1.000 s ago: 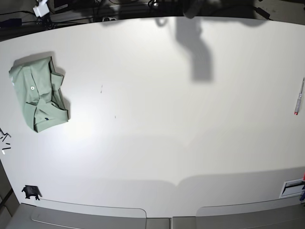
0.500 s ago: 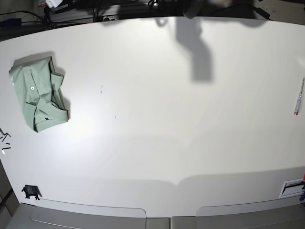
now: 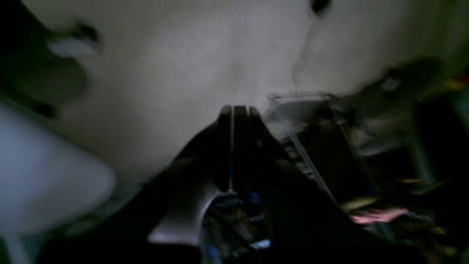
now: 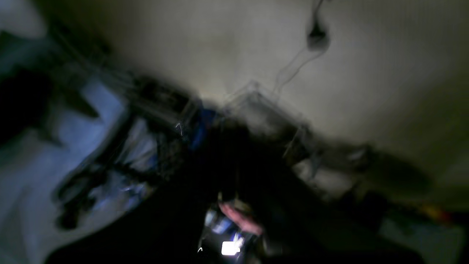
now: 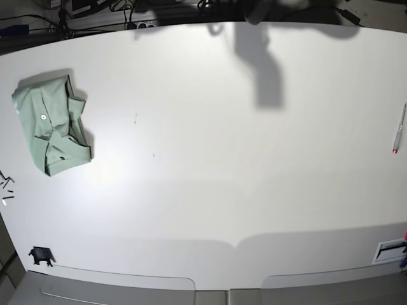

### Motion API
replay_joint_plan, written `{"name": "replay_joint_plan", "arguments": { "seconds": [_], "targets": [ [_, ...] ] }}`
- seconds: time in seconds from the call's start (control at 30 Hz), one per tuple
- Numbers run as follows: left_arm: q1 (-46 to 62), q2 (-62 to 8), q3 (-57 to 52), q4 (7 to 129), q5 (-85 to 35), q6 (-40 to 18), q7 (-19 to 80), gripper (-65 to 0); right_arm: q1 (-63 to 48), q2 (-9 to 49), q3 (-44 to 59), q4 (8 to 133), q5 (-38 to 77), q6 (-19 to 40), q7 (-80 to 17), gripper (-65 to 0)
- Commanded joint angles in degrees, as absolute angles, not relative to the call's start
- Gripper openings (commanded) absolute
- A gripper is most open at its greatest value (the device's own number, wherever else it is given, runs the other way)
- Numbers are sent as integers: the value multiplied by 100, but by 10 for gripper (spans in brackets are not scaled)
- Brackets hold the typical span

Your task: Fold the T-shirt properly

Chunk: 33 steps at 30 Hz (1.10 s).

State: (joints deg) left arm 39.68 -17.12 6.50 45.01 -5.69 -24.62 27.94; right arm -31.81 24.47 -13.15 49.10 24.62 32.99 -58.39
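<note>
The T-shirt [image 5: 51,127] lies folded into a small pale green bundle at the far left of the white table [image 5: 210,178], with a white button and a dark tag showing. Neither arm shows in the base view; only a shadow [image 5: 261,63] falls on the table's far edge. In the left wrist view my left gripper [image 3: 234,110] is shut and empty, its dark fingers pressed together, pointing at a pale wall and clutter away from the table. The right wrist view is dark and blurred; my right gripper [image 4: 234,161] is a black shape whose jaws I cannot make out.
A red and white pen [image 5: 399,129] lies at the table's right edge. A small black object [image 5: 41,255] sits at the front left corner, with small loose bits [image 5: 6,187] at the left edge. Cables and gear line the far edge.
A white object at the top left beyond the table has moved up and out of the base view. The T-shirt has not moved.
</note>
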Motion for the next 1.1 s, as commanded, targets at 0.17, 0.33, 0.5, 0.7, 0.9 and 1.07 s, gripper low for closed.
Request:
{"name": "replay_joint_plan", "arguments": {
  "seconds": [0.17,0.33,0.5,0.7,0.9,1.07],
  "targets": [
    [3291,-1361,884,3509,209,-2532,2449,-650,-2040,2158,-2915,3304,1890,2923,-4993,-650],
    [2724,-1151,884,2893,209,-2528,2322,-650,-1566,1747,-3533,2987,1559,1929,-4394,-650],
    [2473,-1074,884,2810,191,-1925,1994,-650,-1186,1310,-3378,2987,1365,937,-4036,-650],
    [2421,-998,878,2810,-10,-950,1638,-650,-958,902,-2587,2987,1367,810,-3656,-650],
    [2333,-821,856,2810,-827,-703,1446,-650,-934,635,-1973,2987,1369,808,-3417,-650],
    [2250,-552,856,2810,-819,-703,1313,-650,-932,600,-1946,2989,1372,808,-3356,-650]
  ]
}}
